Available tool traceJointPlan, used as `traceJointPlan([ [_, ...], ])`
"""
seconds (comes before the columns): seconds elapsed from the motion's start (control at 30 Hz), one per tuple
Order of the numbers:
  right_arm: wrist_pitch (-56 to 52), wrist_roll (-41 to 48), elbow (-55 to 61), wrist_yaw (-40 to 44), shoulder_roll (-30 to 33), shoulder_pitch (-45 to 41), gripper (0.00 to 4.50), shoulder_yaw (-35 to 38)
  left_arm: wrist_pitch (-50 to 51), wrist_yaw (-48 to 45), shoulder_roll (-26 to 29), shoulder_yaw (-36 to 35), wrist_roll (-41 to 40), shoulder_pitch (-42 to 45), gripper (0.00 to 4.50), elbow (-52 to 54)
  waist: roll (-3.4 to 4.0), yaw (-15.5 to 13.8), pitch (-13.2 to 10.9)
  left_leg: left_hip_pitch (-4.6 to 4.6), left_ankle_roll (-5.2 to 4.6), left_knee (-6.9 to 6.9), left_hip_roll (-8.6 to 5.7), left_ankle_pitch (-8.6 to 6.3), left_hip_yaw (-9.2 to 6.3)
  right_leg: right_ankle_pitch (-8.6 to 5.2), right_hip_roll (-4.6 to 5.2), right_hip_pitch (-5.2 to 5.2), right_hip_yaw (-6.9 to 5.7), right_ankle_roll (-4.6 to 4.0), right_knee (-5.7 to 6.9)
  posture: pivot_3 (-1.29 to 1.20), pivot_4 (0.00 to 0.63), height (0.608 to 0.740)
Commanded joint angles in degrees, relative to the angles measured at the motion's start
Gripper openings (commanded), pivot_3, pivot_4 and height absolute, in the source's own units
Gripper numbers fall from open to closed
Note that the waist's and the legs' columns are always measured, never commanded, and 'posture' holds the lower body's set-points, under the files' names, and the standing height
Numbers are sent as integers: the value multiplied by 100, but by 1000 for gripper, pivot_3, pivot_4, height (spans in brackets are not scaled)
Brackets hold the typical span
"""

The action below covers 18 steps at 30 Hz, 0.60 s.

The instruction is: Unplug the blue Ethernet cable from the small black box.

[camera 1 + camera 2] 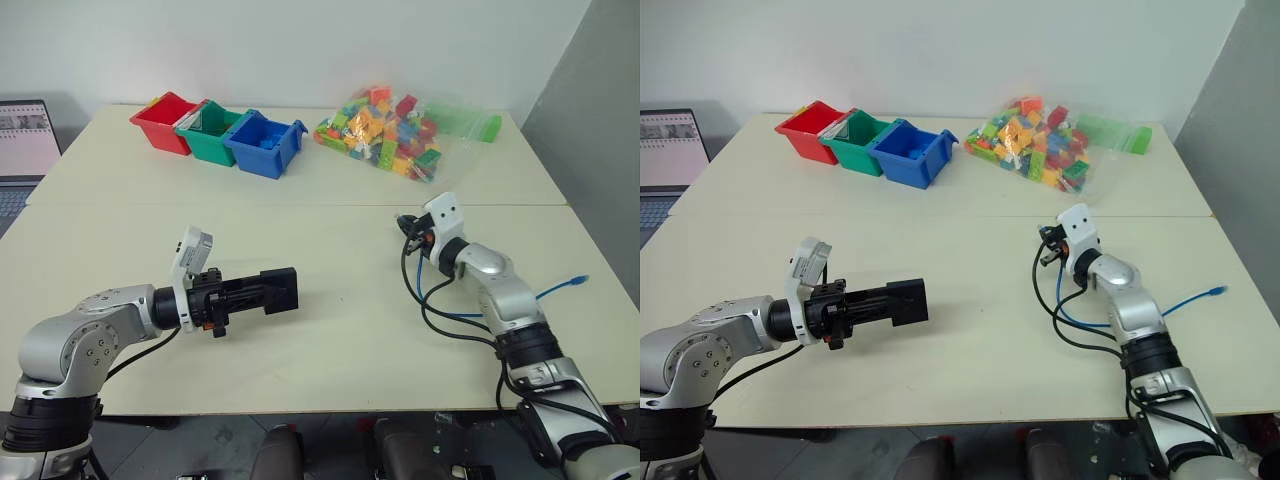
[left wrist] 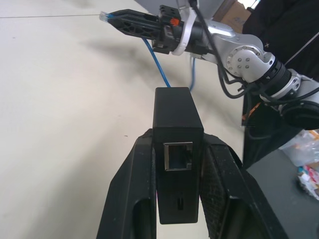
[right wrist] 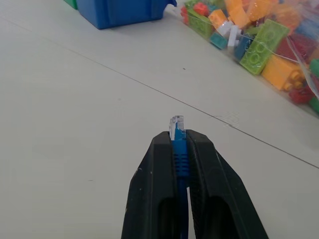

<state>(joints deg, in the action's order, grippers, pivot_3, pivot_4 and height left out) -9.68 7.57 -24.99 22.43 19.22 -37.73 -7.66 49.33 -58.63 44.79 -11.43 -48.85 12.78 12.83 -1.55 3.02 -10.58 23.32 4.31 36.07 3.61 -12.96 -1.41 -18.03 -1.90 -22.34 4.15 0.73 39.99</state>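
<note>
Tabletop: cable (image 3: 178, 149) plug pinched in right gripper (image 3: 179, 142), unplugged.

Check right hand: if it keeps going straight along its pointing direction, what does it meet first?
Probably nothing nearby. The right hand, shut on the blue Ethernet cable, points across bare table. Beyond lie the blue bin and the bag of bricks, both to the sides; depth is unclear.

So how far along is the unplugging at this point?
Done: the port on the small black box is empty, and the blue Ethernet cable is out of it. In hand: the left gripper is clamped on the box, and the right gripper is shut on the cable just behind its clear plug, well apart from the box. Left: nothing of the unplugging itself, only setting things down.
</note>
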Motion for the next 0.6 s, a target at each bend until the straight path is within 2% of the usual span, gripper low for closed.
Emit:
traceJointPlan([
  [0.03,359,-192,-371,-158,-68,-281,1056,198,-296,115,-65,-11,183,-24,774,166,0,-4,0,1,0,0,0,0,0,0,0,0,0,0,-1,0,150,740],
  [0.07,384,-205,-421,-169,-79,-308,1403,238,-349,157,-88,-15,239,-37,774,162,0,-4,0,4,0,1,0,0,0,0,2,-1,0,0,-3,0,150,740],
  [0.1,371,-167,-324,-86,-49,-297,1516,281,-433,272,-158,-46,317,-26,774,116,0,-5,0,4,0,0,-1,0,0,0,3,-1,0,0,-2,0,150,740],
  [0.23,180,53,601,520,169,-80,2511,334,-1124,1055,-594,-117,978,218,774,-293,2,-25,-1,4,0,1,-2,0,-2,0,4,0,-3,-1,0,0,150,740],
  [0.27,-1,247,1012,847,227,18,2827,297,-1457,1351,-755,-121,1268,353,774,-506,1,-28,-1,4,0,2,-1,0,-4,0,4,0,-4,0,2,0,150,740],
  [0.37,-769,945,2300,1862,486,306,3372,68,-2598,2211,-1150,-140,2182,791,774,-1322,1,-88,0,1,0,3,1,0,-10,0,1,2,-6,-1,4,0,150,740],
  [0.5,-1767,1319,3619,2329,866,380,3372,-211,-4308,2996,-1415,-74,3270,1358,774,-2706,2,-102,-1,2,0,4,2,0,-7,1,-1,1,-8,-1,3,0,150,740],
  [0.6,-2242,1234,4047,2308,1030,189,3372,-343,-5034,3337,-1531,-148,3566,1761,774,-3844,0,-134,0,3,0,5,-3,0,-5,1,5,2,-8,0,2,0,150,740],
])
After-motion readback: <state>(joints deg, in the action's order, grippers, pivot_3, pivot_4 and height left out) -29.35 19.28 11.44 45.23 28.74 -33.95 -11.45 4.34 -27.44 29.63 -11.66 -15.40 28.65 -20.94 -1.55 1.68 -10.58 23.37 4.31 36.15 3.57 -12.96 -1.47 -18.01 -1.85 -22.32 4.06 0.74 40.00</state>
